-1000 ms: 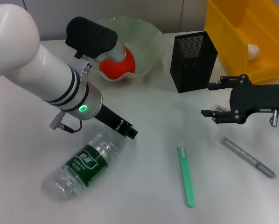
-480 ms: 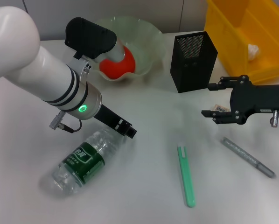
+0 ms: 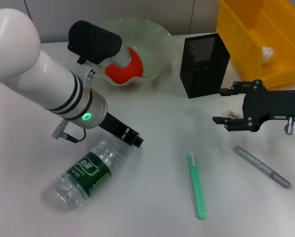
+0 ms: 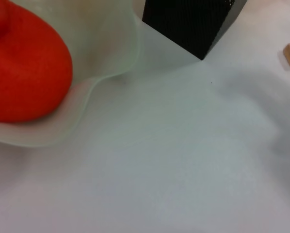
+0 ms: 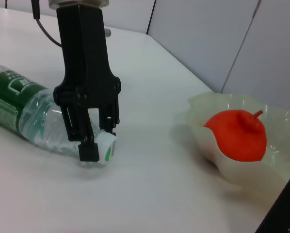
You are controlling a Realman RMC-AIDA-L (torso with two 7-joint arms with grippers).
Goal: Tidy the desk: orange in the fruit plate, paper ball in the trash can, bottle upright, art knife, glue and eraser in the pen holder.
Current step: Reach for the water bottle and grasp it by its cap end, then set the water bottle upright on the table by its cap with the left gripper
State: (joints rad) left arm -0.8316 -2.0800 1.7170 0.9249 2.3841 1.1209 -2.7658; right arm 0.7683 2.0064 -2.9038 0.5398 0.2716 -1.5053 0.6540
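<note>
The bottle (image 3: 88, 170) lies on its side at the front left, with its white cap (image 5: 106, 145) between the fingers of my left gripper (image 3: 132, 138), which is shut on the neck (image 5: 100, 138). The orange (image 3: 124, 65) sits in the pale-green fruit plate (image 3: 157, 37). The paper ball (image 3: 267, 53) lies inside the yellow trash can (image 3: 246, 29). My right gripper (image 3: 226, 105) hovers open over the small tan eraser (image 3: 231, 114), right of the black mesh pen holder (image 3: 204, 64). A slim green tool (image 3: 197, 185) and a grey pen-shaped stick (image 3: 263, 166) lie at the front; which is the art knife or the glue I cannot tell.
The left arm's thick white forearm (image 3: 44, 84) crosses above the table's left side and hides part of the plate. The pen holder stands between the plate and the trash can. Bare tabletop (image 3: 162, 128) lies between the two grippers.
My left gripper has stayed in place at the bottle's neck, and the bottle has swung a little. The right gripper and the eraser have stayed put.
</note>
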